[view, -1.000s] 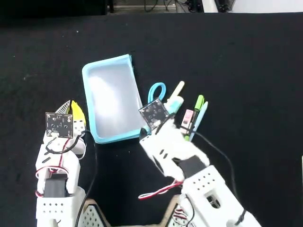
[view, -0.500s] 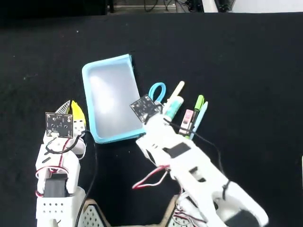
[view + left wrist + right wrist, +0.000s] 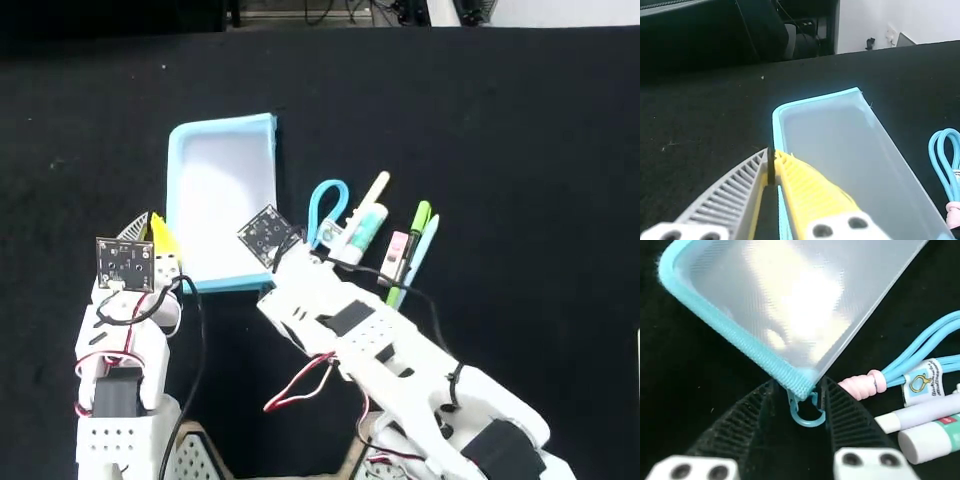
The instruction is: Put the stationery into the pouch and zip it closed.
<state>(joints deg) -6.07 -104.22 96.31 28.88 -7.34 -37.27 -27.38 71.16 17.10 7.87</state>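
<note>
My right gripper [image 3: 799,390] is part open around the ring-shaped zip pull [image 3: 807,416] at one corner of the pouch [image 3: 222,190]. Its two dark ribbed fingers stand apart on either side of the ring, and the pouch's teal zip edge runs away from between them. My left gripper [image 3: 771,152] is pressed together with nothing in it, grey finger and yellow finger meeting at the tips. It hangs just beside the pouch's left border, close to its near corner, and I cannot tell whether it touches. The pouch lies flat on the bench [image 3: 500,120], left of the middle, clear face up, with its short sides toward the far and near edges. I cannot tell whether the zip is open. The stationery lies outside the pouch in a loose row toward the middle of the bench, on the side of the right edge. A blue cord [image 3: 325,205] is looped nearest the pouch, with a pink bead and a small label at its end. Then come a cream stick [image 3: 374,188] and a white-and-teal tube [image 3: 362,228] side by side, and a small pink piece [image 3: 397,248]. Last is a green pen [image 3: 417,225] touching a light blue pen [image 3: 425,245].
</note>
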